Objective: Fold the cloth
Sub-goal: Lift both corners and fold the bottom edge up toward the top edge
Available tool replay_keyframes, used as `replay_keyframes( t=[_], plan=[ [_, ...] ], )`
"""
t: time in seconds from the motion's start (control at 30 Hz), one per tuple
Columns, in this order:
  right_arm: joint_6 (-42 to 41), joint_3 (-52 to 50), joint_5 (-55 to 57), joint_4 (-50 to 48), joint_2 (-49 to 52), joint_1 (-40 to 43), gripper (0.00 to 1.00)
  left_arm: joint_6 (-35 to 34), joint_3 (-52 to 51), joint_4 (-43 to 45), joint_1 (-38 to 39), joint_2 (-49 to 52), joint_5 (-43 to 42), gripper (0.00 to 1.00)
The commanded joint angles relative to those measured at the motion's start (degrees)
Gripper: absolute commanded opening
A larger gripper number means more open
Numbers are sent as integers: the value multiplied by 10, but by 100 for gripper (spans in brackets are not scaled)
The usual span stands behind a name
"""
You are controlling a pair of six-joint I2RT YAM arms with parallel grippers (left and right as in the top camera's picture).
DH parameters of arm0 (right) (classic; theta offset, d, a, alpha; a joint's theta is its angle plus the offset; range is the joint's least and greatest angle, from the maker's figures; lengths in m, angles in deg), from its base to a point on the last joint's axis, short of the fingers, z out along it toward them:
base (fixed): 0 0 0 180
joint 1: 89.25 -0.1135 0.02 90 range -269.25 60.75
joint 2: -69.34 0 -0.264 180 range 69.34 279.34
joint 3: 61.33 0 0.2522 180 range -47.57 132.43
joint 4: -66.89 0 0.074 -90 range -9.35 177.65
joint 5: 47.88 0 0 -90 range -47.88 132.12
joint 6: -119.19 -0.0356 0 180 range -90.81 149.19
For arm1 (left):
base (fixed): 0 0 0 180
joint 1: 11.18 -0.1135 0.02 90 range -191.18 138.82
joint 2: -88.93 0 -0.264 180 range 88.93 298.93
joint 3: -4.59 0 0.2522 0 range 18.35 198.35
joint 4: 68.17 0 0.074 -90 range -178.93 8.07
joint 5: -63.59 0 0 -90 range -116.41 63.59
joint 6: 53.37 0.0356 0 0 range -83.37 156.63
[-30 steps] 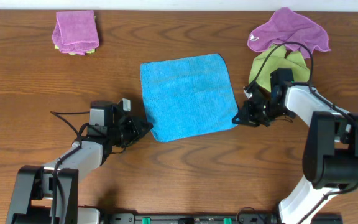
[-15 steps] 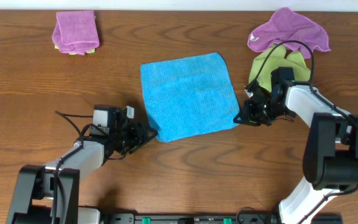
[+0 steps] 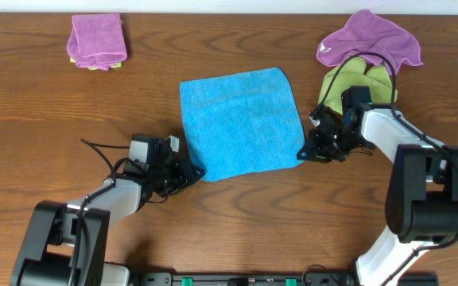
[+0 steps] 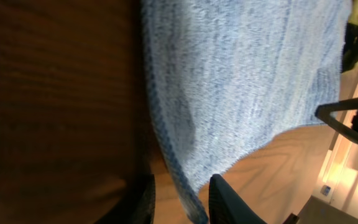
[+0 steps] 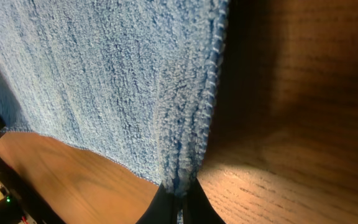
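Note:
The sky-blue cloth [image 3: 240, 122] lies flat in the middle of the table. My left gripper [image 3: 191, 171] is at its near left corner. In the left wrist view the fingers [image 4: 182, 199] are open, with the cloth's edge [image 4: 241, 81] running between them. My right gripper [image 3: 302, 151] is at the near right corner. In the right wrist view its fingers [image 5: 179, 202] are shut on the bunched corner of the cloth [image 5: 104, 81].
A folded purple cloth [image 3: 96, 40] lies at the far left with a yellow-green edge under it. A crumpled purple cloth [image 3: 370, 38] and a yellow-green cloth [image 3: 348, 86] lie at the far right, close behind my right arm.
My left gripper has moved right to the cloth's near left corner, so the edge now sits between its fingers. The right gripper has stayed at its corner.

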Motion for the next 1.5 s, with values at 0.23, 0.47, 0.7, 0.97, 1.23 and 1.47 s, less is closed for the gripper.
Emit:
replay_keyframes(
  t=[0.23, 0.47, 0.7, 0.97, 1.23, 1.47],
  plan=[
    [-6, 7, 0, 8, -11, -11, 2, -38, 13, 64, -3, 48, -25, 6],
    [-43, 30, -12, 16, -22, -26, 2, -53, 88, 70, -29, 47, -82, 5],
    [-53, 111, 0, 1, -42, -33, 2, -49, 143, 68, -64, 48, -28, 6],
    [-120, 116, 30, -138, -39, -47, 2, -23, 215, 70, -66, 115, 13, 6],
    [-182, 125, 27, -223, 21, -56, 1, 14, 346, 13, -79, 212, 7, 5],
    [-199, 210, 12, -239, 100, -66, 2, 36, 385, -10, -97, 226, 48, 6]
  ],
)
